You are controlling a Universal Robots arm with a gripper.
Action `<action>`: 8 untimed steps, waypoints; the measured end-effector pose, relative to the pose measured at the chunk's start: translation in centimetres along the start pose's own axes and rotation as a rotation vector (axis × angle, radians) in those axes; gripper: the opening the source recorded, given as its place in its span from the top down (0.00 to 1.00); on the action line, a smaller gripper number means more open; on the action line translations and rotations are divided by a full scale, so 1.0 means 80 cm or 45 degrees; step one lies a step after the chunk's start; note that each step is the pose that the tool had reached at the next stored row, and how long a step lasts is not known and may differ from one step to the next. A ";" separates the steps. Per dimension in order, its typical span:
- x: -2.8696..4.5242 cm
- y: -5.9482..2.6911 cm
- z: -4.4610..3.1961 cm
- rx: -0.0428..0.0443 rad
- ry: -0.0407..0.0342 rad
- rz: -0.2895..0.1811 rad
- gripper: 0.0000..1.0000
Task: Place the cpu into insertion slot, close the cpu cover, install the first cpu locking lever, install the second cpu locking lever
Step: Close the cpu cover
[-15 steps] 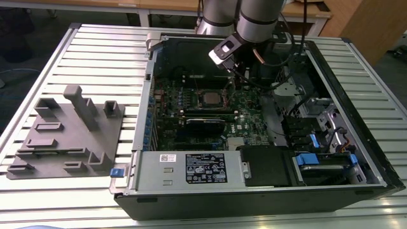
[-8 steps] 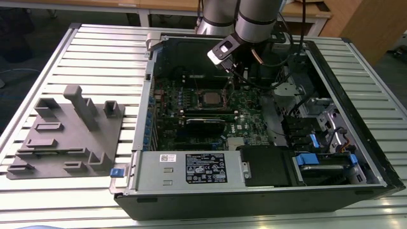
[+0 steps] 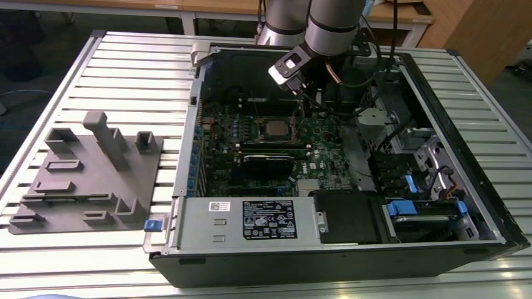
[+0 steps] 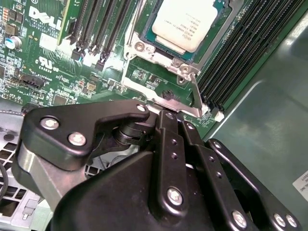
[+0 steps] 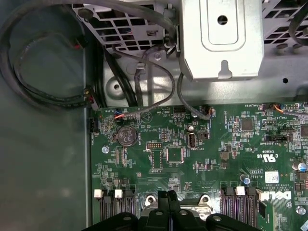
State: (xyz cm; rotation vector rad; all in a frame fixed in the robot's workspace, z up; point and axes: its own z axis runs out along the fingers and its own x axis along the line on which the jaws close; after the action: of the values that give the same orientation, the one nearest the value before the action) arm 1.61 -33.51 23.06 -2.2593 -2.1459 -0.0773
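The cpu (image 4: 185,21) lies flat in its socket on the green motherboard (image 4: 43,53), dull silver top up; in the exterior view the cpu (image 3: 275,129) sits mid-board. The cpu cover (image 4: 159,55), a silvery frame, lies down around it. A silvery locking lever (image 4: 196,96) runs from the socket's corner toward my fingertips. My gripper (image 4: 171,115) is shut, its black tips right at that lever's end; whether they touch it I cannot tell. The gripper (image 3: 302,111) hangs just to the exterior view's right of the socket. In the first wrist view the gripper (image 5: 168,194) shows closed fingers over the board.
Black memory slots (image 4: 240,53) flank the socket on both sides. The open computer case (image 3: 465,124) walls the board in, with cables (image 5: 43,91) and a metal bracket (image 5: 221,38) nearby. A power supply (image 3: 249,219) sits at the front. A grey fixture block (image 3: 83,174) lies on the slatted table.
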 end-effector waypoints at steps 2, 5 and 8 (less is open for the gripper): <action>-0.0001 -0.002 0.0001 0.000 0.0000 0.000 0.89; -0.0003 -0.006 0.0002 0.000 0.0002 0.000 0.89; -0.0007 -0.013 0.0002 0.000 0.0000 0.000 0.89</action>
State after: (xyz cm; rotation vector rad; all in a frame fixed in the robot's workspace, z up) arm 0.54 -33.51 23.02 -2.2593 -2.1459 -0.0773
